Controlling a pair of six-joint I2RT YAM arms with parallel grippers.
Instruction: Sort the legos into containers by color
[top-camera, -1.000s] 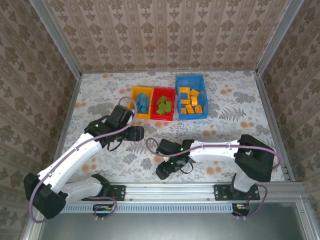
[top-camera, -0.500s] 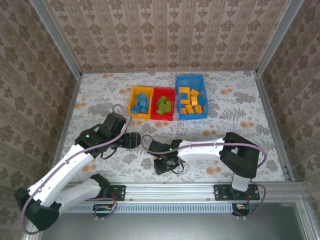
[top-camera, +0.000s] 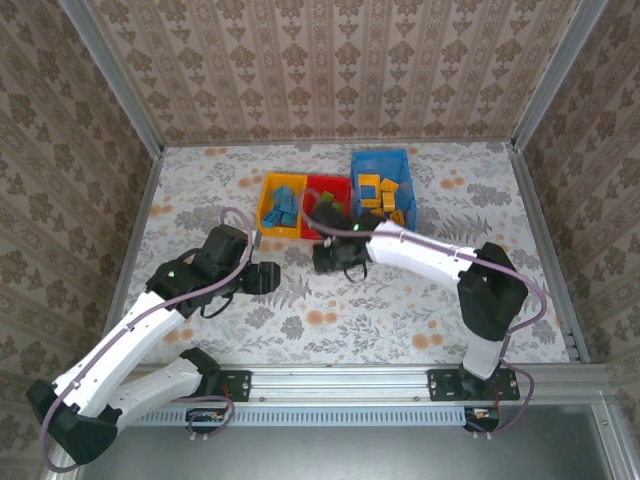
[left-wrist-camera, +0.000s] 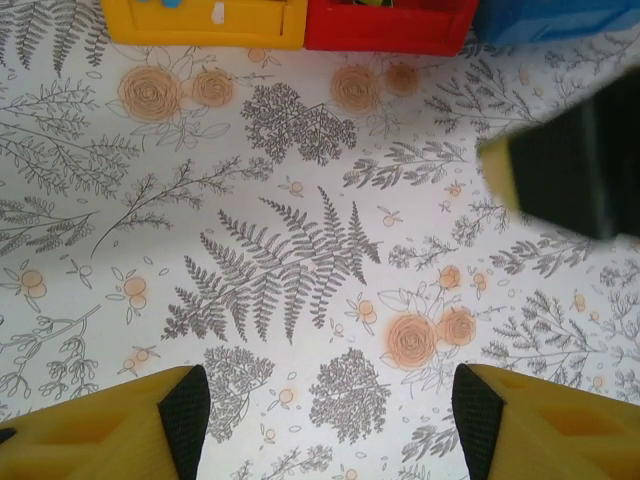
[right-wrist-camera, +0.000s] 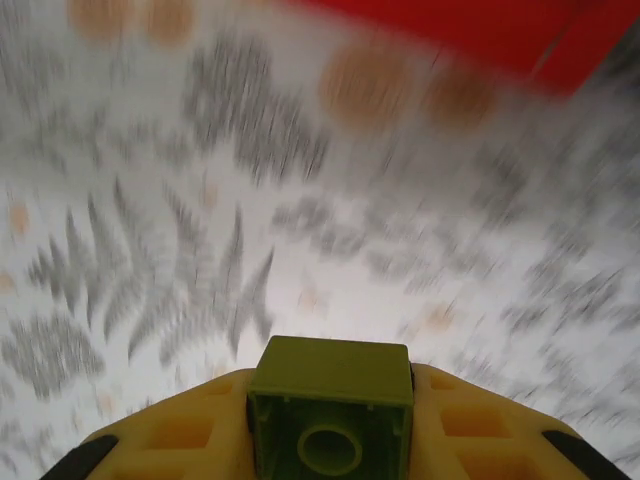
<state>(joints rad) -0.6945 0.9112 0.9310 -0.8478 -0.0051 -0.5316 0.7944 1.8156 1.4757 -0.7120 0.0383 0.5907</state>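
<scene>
- My right gripper (top-camera: 333, 258) is clamped on a green lego brick (right-wrist-camera: 331, 412), hollow underside toward the wrist camera.
- Red bin (right-wrist-camera: 470, 35) lies just ahead, up and right; my right arm is nearer.
- Left gripper (left-wrist-camera: 330, 405) spread wide, empty, over the table (left-wrist-camera: 300, 250).

Light falls bright and even across my desk (top-camera: 200, 200), with faint, soft shadows beneath my arms. My right wrist view is smeared by motion blur; the green lego (right-wrist-camera: 332, 405) is sharp. My left wrist view is crisp, except a blurred dark shape (left-wrist-camera: 570, 165) at its right edge.
</scene>
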